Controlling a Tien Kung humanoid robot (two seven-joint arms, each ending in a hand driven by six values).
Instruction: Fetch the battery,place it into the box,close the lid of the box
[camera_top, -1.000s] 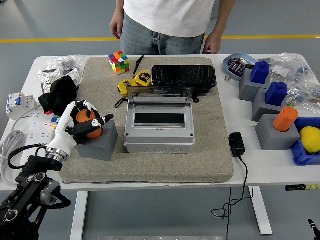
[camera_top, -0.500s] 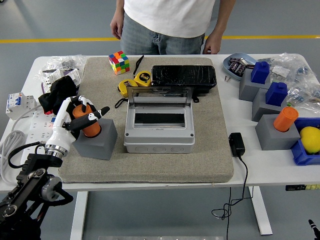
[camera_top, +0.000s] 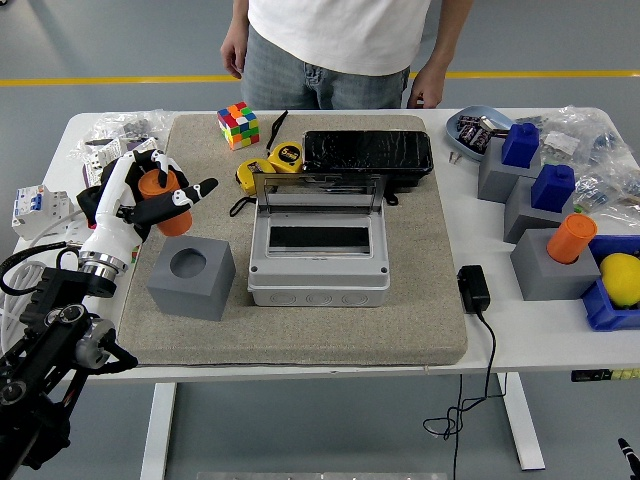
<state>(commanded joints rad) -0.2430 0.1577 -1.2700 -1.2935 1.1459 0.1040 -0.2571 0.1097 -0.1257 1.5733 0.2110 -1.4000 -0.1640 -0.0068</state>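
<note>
My left hand (camera_top: 163, 196) is shut on the orange cylindrical battery (camera_top: 153, 184) and holds it in the air, up and to the left of the grey foam block (camera_top: 205, 290). The block's round socket (camera_top: 187, 263) shows empty. At the mat's middle stands the grey plastic box (camera_top: 318, 270), its clear lid (camera_top: 318, 192) swung up and back. The box's inside is dark, and the battery hangs well to its left. My right arm is out of the picture but for a fingertip at the lower right corner.
A person stands at the far edge, hands (camera_top: 425, 95) hanging. Behind the box lie a black case (camera_top: 367, 153), a yellow tape measure (camera_top: 285, 158) and a Rubik's cube (camera_top: 238, 125). Right side: blue pieces (camera_top: 553, 185) and an orange cylinder (camera_top: 571, 238) on grey stands, plus a black adapter (camera_top: 473, 288).
My left hand has pulled the orange battery up out of the grey block's socket and carried it up and leftward. The socket now stands empty.
</note>
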